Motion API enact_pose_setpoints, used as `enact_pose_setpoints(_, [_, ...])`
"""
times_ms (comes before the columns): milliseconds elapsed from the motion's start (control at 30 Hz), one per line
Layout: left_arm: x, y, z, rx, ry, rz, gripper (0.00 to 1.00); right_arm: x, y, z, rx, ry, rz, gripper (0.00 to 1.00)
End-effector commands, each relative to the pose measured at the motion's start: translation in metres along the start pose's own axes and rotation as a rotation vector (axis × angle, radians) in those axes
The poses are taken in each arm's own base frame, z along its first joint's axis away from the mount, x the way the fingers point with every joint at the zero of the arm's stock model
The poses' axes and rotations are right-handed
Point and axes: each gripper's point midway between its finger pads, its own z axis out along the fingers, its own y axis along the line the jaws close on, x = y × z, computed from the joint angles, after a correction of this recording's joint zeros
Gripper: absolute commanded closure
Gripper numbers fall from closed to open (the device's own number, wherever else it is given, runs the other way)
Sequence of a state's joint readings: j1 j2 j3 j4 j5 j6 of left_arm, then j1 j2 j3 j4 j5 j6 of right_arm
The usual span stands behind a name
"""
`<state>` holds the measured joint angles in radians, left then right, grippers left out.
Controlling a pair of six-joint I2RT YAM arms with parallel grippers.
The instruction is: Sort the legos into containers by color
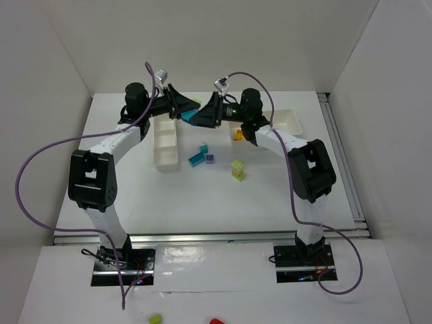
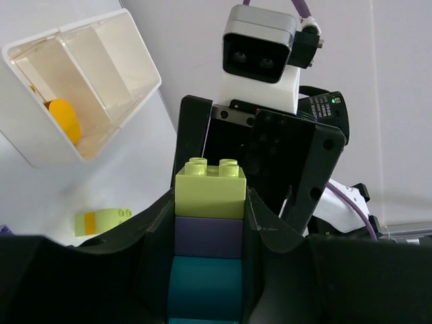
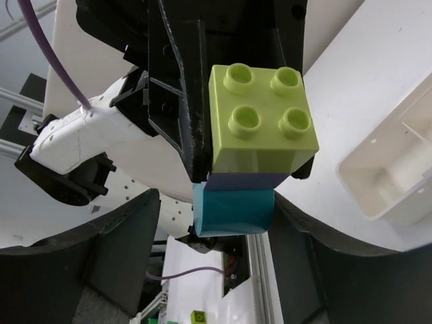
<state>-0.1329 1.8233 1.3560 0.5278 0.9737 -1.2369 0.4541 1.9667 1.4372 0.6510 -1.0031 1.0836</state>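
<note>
1. Nearest the arm bases, a lime-and-yellow brick pair [image 1: 237,169] lies on the table [image 1: 135,196].
2. Just beyond it, a purple brick [image 1: 210,158] sits beside two teal bricks [image 1: 196,159], apart from both trays.
3. The narrow tray [image 1: 165,145] stands left of these.
4. Above the table, the left gripper [image 2: 209,223] is clamped on a lime-purple-teal stack [image 2: 209,192], with its fingers pressed to the sides.
5. The right gripper [image 3: 217,202] faces it, jaws spread wide about the stack's teal end, and a gap shows on one side.
6. Farthest, the two-compartment tray [image 1: 287,121] holds a yellow-orange brick [image 2: 62,121] in an end compartment.
</note>
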Motion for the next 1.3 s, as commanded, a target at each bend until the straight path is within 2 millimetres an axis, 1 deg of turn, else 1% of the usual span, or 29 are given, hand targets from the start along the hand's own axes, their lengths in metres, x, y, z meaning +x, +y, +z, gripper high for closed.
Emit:
enact_pose_setpoints(0, [-0.003,-0.015,0.001,0.049,0.013,0.065,1.00,-0.016,0.027,0.006,-0.070,-0.032,-0.109,0.35])
enact_pose_setpoints(33, [0.001,-0.016,0.004,0.053,0.021,0.065,1.00,-0.018,0.026,0.006,-0.066,-0.040,-0.109,0.44])
enact_pose_setpoints(67, [0.002,-0.015,0.003,0.053,0.021,0.065,1.00,-0.017,0.022,0.007,-0.062,-0.038,-0.101,0.47])
enact_pose_setpoints(133, [0.002,-0.015,0.003,0.053,0.021,0.065,1.00,-0.019,0.025,0.007,-0.066,-0.040,-0.100,0.58])
enact_pose_setpoints(167, [0.002,-0.015,0.003,0.053,0.021,0.065,1.00,-0.019,0.027,0.007,-0.073,-0.043,-0.101,0.69])
enact_pose_setpoints(200, [0.003,-0.013,0.003,0.048,0.024,0.056,1.00,-0.019,0.029,0.007,-0.083,-0.037,-0.111,0.76])
enact_pose_setpoints(233, [0.002,-0.013,0.003,0.048,0.023,0.067,1.00,-0.015,0.025,0.006,-0.075,-0.034,-0.099,0.81])
enact_pose_setpoints(267, [0.000,-0.016,0.004,0.053,0.021,0.076,1.00,-0.013,0.025,0.005,-0.072,-0.032,-0.093,0.91])
enact_pose_setpoints(300, [0.000,-0.016,0.004,0.053,0.021,0.076,1.00,-0.008,0.021,0.004,-0.066,-0.016,-0.076,0.91])
enact_pose_setpoints(333, [-0.002,-0.021,0.004,0.056,0.020,0.081,1.00,0.001,0.011,0.002,-0.042,0.005,-0.028,0.98])
enact_pose_setpoints(367, [-0.004,-0.019,0.006,0.056,0.020,0.081,1.00,0.005,0.009,0.001,-0.031,0.011,-0.026,1.00])
enact_pose_setpoints(400, [-0.009,-0.019,0.004,0.059,0.018,0.088,1.00,0.013,0.004,-0.002,-0.008,0.037,-0.008,1.00])
enact_pose_setpoints(433, [-0.009,-0.019,0.004,0.059,0.018,0.088,1.00,0.024,-0.008,-0.005,0.020,0.062,0.028,1.00])
enact_pose_setpoints(467, [-0.012,-0.018,0.006,0.061,0.018,0.091,1.00,0.026,-0.009,-0.007,0.038,0.072,0.030,1.00])
enact_pose_setpoints(500, [-0.010,-0.019,0.006,0.065,0.028,0.091,1.00,0.034,-0.013,-0.010,0.051,0.094,0.012,1.00])
enact_pose_setpoints(533, [-0.012,-0.017,0.007,0.062,0.029,0.086,1.00,0.045,-0.019,-0.013,0.069,0.127,0.050,1.00])
enact_pose_setpoints(667, [-0.013,-0.015,0.008,0.057,0.031,0.076,1.00,0.069,-0.026,-0.025,0.108,0.220,0.080,1.00])
enact_pose_setpoints(700, [-0.012,-0.010,0.009,0.052,0.033,0.069,1.00,0.070,-0.022,-0.027,0.099,0.239,0.034,1.00])
enact_pose_setpoints(733, [-0.013,-0.013,0.009,0.060,0.039,0.086,1.00,0.077,-0.026,-0.030,0.125,0.262,0.072,1.00])
enact_pose_setpoints(767, [-0.014,-0.010,0.010,0.059,0.040,0.083,1.00,0.075,-0.020,-0.031,0.125,0.266,0.055,1.00])
enact_pose_setpoints(800, [-0.014,-0.014,0.010,0.067,0.046,0.092,1.00,0.079,-0.022,-0.033,0.124,0.283,0.045,1.00])
enact_pose_setpoints(833, [-0.014,-0.009,0.011,0.057,0.051,0.074,1.00,0.082,-0.019,-0.036,0.138,0.296,0.064,1.00])
enact_pose_setpoints(933, [-0.021,-0.011,0.010,0.059,0.050,0.115,1.00,0.091,-0.018,-0.042,0.146,0.333,0.046,1.00])
enact_pose_setpoints(1067, [-0.023,0.002,0.010,0.044,0.079,0.092,1.00,0.112,-0.027,-0.056,0.212,0.383,0.102,1.00])
enact_pose_setpoints(1100, [-0.023,0.002,0.010,0.044,0.079,0.092,1.00,0.110,-0.029,-0.062,0.234,0.378,0.106,1.00])
enact_pose_setpoints(1133, [-0.023,0.002,0.010,0.044,0.079,0.092,1.00,0.110,-0.038,-0.068,0.270,0.376,0.090,1.00])
enact_pose_setpoints(1200, [-0.026,0.009,0.008,0.035,0.073,0.083,1.00,0.118,-0.047,-0.080,0.327,0.392,0.137,1.00])
enact_pose_setpoints(1233, [-0.026,0.005,0.008,0.045,0.080,0.093,1.00,0.116,-0.048,-0.086,0.335,0.379,0.141,1.00])
enact_pose_setpoints(1267, [-0.029,0.004,0.009,0.048,0.078,0.100,1.00,0.121,-0.048,-0.088,0.339,0.383,0.153,1.00])
